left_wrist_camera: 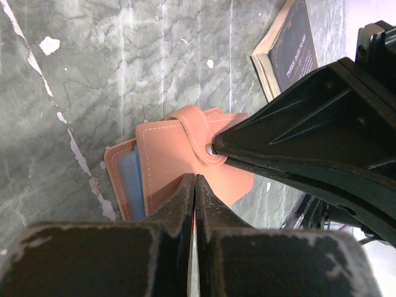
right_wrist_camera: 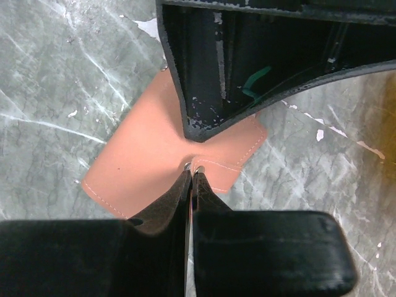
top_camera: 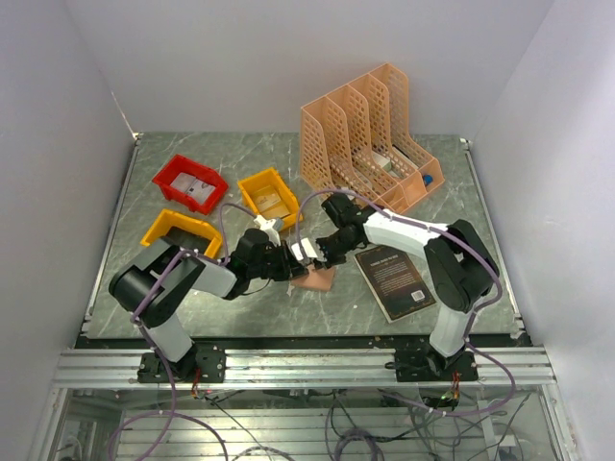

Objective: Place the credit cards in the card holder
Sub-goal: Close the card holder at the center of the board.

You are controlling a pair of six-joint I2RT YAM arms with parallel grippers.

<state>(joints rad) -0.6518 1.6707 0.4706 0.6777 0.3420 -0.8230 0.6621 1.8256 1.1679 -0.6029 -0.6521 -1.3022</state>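
Salmon-pink leather-like card holder [left_wrist_camera: 176, 151] sits mid-table on the grey-green marbled table [top_camera: 240, 309], just left of the black paperback book [top_camera: 392, 281], and both arms are on it! Right gripper [right_wrist_camera: 190, 172] is clamped tight on the holder's stitched flap, right at the snap. Left gripper [left_wrist_camera: 195, 184] comes in opposite, nearly tip to tip, its fingers pressed together over the holder's face with only a thin sliver between; whether it grips anything, I can't tell. A bluish layer [left_wrist_camera: 132, 179] peeks from the holder's open edge: card or lining, hard to say.
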